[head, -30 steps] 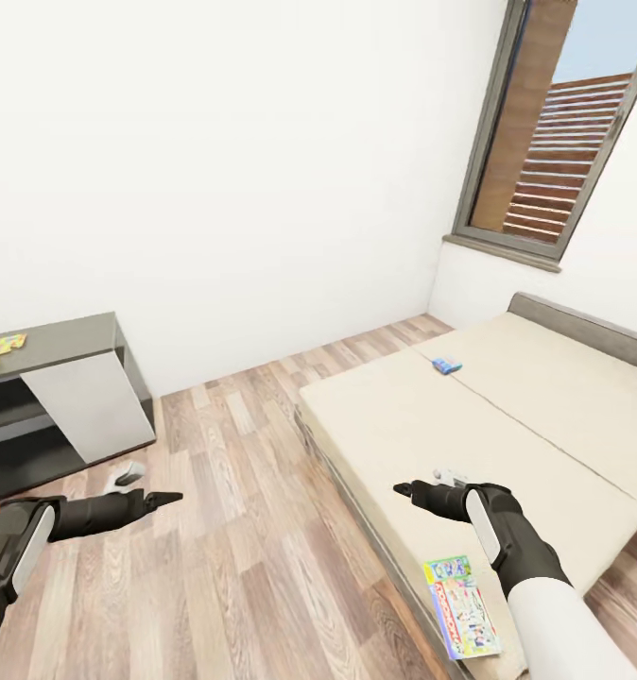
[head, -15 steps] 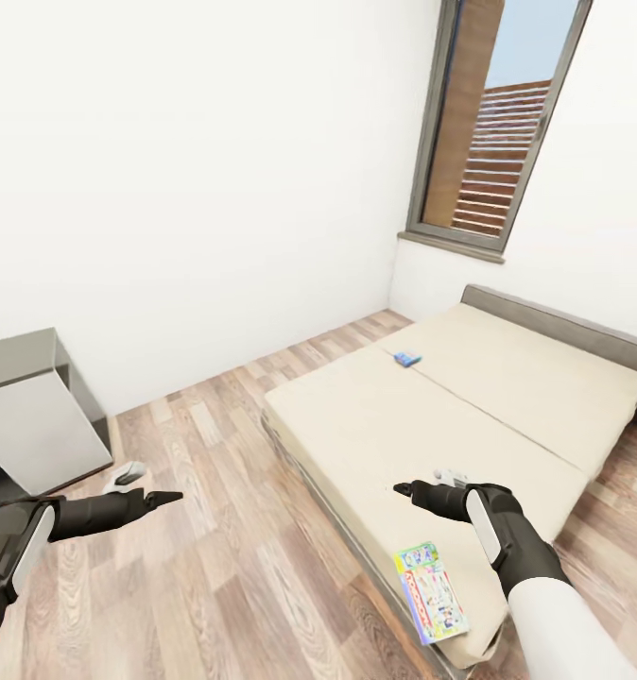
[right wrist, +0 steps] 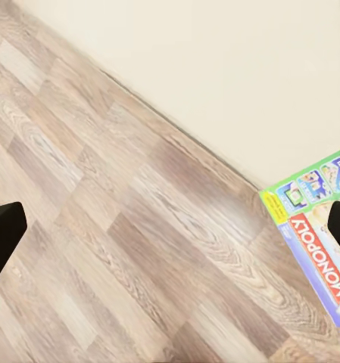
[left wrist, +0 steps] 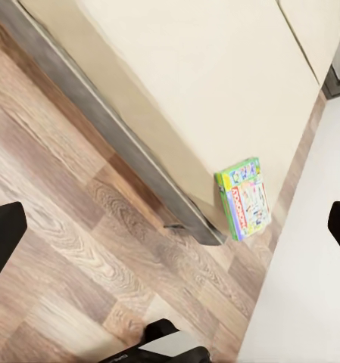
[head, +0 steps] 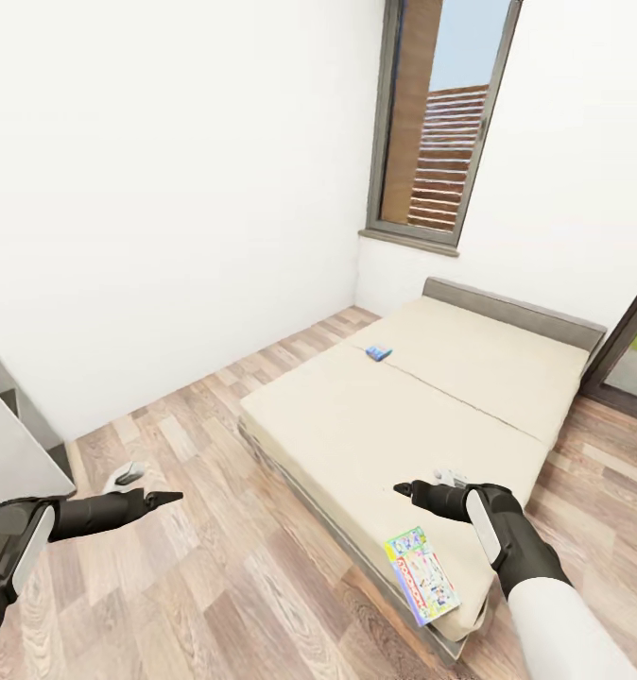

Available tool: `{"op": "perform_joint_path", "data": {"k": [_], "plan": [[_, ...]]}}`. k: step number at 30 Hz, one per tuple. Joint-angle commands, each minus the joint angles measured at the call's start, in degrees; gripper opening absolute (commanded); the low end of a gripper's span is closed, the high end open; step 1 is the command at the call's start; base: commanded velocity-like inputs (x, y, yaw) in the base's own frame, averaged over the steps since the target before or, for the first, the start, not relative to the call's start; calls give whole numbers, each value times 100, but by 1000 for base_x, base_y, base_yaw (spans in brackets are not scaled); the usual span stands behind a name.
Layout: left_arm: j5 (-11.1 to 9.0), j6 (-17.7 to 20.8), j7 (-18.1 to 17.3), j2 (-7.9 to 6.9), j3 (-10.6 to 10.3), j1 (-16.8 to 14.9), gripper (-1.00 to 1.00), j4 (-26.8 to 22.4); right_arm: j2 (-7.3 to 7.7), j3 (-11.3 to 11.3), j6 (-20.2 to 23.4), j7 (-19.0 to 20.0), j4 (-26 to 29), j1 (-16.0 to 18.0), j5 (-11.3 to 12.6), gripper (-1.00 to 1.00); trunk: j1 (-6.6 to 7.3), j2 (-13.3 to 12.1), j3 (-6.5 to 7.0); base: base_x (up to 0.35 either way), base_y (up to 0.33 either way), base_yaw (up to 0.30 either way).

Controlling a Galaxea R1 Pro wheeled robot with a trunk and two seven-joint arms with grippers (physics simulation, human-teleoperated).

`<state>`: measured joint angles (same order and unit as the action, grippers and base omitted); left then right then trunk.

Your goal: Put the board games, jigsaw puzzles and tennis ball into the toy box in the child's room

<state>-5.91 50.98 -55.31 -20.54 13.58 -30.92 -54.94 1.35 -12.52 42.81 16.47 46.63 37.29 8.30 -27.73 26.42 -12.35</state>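
Note:
The bed (head: 422,416) with its cream cover and grey headboard fills the middle and right of the head view. Two board games lie on it: a green-white Monopoly box (head: 421,587) at its near corner and a small blue one (head: 378,352) on the far side by the centre seam. My left gripper (head: 167,496) hangs open over the wood floor, left of the bed. Over the bed's near end, just above the Monopoly box, my right gripper (head: 404,488) is open and empty. The Monopoly box (left wrist: 245,198) also appears in the left wrist view and, as the same box (right wrist: 317,234), in the right wrist view. The toy box is out of view.
A grey table's corner (head: 2,416) shows at the left edge. A tall dark-framed window (head: 437,123) stands behind the bed, and a dark door frame (head: 630,345) is at the right. Wood-plank floor (head: 215,529) stretches between me and the bed.
The whole view has swung to the right: the table with its toys slid out at the left and the bed came further in. Both arms hold the same pose.

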Motion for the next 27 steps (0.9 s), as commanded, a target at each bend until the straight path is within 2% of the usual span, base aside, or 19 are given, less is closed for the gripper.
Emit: {"op": "perform_joint_path", "data": {"k": [1,14,27], "plan": [[-33,39,2,-3,3,-2,100,0,-3,-14,35,5,4,6,22,100,-3,11,-11,0,281,-281],[-33,35,2,-3,3,-2,100,0,-3,-14,35,5,4,6,22,100,-3,11,-11,0,231,-281],[-33,35,3,-3,2,-2,100,0,-3,-14,35,5,4,6,22,100,-3,11,-11,0,28,-281]]}}
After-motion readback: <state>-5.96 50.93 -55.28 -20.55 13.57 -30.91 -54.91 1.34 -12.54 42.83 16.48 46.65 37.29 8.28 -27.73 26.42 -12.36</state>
